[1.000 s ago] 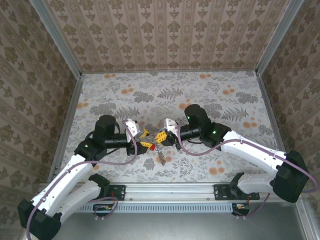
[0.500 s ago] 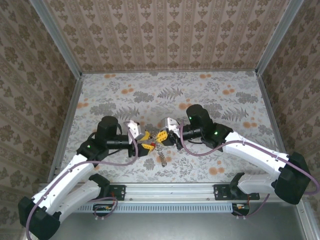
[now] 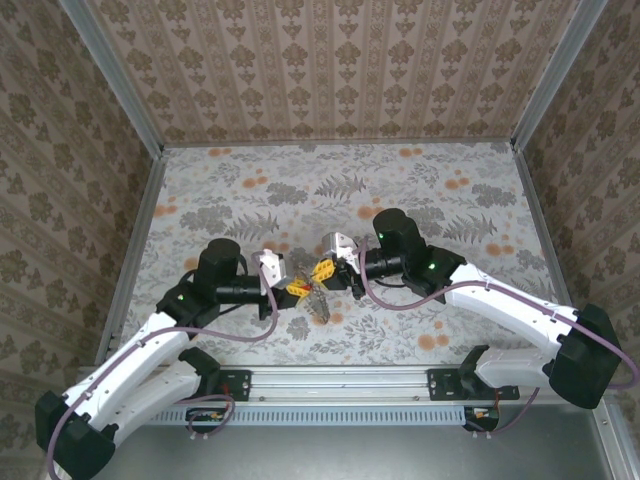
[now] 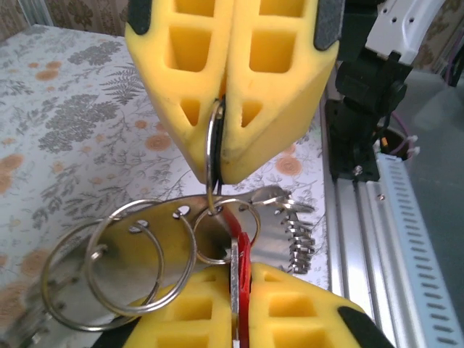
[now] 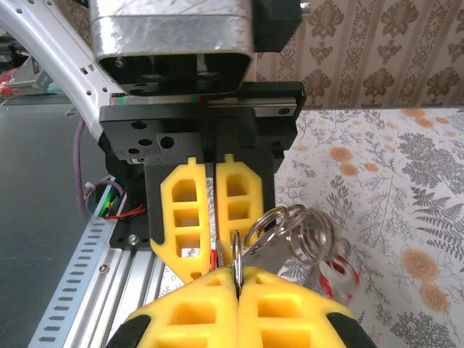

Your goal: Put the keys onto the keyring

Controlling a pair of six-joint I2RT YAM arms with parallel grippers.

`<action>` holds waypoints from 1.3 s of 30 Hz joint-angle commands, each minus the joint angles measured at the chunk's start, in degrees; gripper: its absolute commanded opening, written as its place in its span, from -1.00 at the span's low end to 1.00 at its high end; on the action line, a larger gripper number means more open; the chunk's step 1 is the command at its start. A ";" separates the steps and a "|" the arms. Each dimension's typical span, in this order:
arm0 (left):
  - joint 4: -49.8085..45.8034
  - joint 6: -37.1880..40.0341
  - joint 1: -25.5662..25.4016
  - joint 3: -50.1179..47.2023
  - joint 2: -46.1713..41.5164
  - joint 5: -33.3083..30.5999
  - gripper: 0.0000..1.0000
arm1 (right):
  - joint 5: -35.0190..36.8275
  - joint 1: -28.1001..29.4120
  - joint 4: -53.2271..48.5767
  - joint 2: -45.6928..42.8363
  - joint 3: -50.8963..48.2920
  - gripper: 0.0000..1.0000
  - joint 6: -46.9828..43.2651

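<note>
Two-arm station on a floral worktop [image 3: 400,190]. Top view: the left arm [image 3: 150,345] and right arm [image 3: 500,300] rise from the near edge and bend inward. The left claw [image 3: 291,287] and right claw [image 3: 322,270] meet tip to tip over the near middle of the worktop. The keyring [image 3: 318,303] hangs as a small metal cluster just below the meeting point, too fine to read at this range. Left wrist view supplies the detail. The left claw sits at the bottom edge with its yellow pads pressed together on the red-headed key [image 4: 241,264], which stands edge-on between them. The right claw hangs opposite, pads likewise pressed together, pinching one thin upright ring of the keyring. Several silver split rings hang through holes in a flat metal plate toward the left. The plate is broad and silver, with more small rings bunched at its end toward the slotted rail [image 4: 362,239]. Right wrist view: the right claw is in the foreground, its seam closed on the upright ring. The left claw faces it on a black mount, with a sliver of red at its tips. The rings bunch to the right. Under them hangs a blurred red-and-white piece [image 5: 337,275]; what it is attached to cannot be told.
</note>
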 commanded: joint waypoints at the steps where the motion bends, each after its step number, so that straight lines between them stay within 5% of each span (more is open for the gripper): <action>1: -4.74 4.27 -0.25 3.49 -0.92 -0.54 -0.95 | 0.77 -0.28 -1.29 -1.32 0.48 -1.00 -1.72; 12: -13.02 9.34 1.16 7.90 -0.32 -0.50 -1.00 | 1.93 -0.16 -14.50 -0.83 4.46 -1.00 -11.71; 39: -23.07 17.63 3.37 17.11 8.05 1.77 -1.00 | 8.32 -0.45 -34.29 6.45 14.44 -1.00 -18.07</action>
